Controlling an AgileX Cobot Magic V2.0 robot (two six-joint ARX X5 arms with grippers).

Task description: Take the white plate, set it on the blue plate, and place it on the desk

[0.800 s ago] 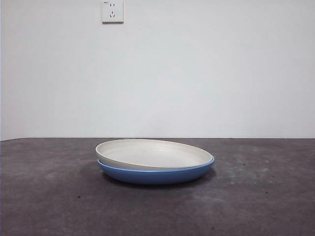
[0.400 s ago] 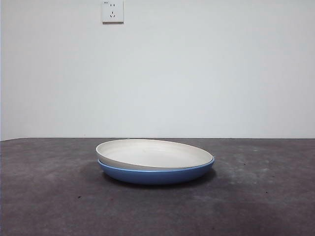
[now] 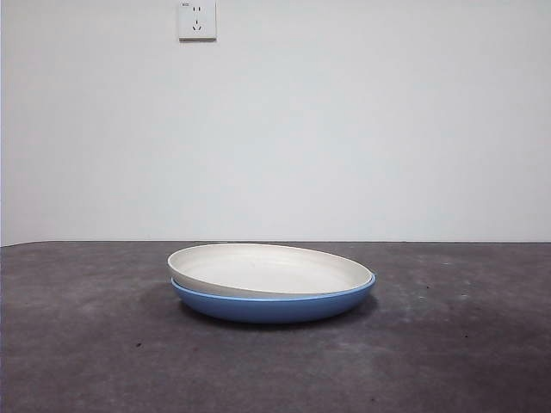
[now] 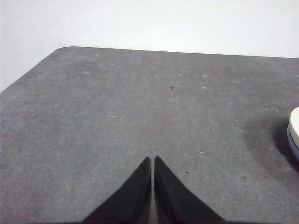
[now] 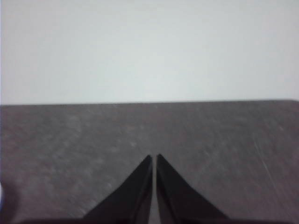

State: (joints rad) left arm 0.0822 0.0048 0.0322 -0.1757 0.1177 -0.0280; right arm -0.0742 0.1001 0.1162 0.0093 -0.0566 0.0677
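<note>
White plate rests apart from left claw.

Left pincer and right pincer both hover with jaws closed.

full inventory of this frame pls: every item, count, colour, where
white plate: 1, cream-white, resting tilted in the blue plate, raised on the side away from the blue rim that shows
blue plate: 1, glossy blue, on the desk near the middle of the front view, under the white plate
desk: 1, dark grey-brown, mottled, carries both plates
wall socket: 1, white, high on the wall behind the desk
wall: 1, plain white, behind the desk
left gripper: 1, black, jaws together, over bare desk, plates at the edge of its wrist view
right gripper: 1, black, jaws together, over bare desk, holding nothing
</note>
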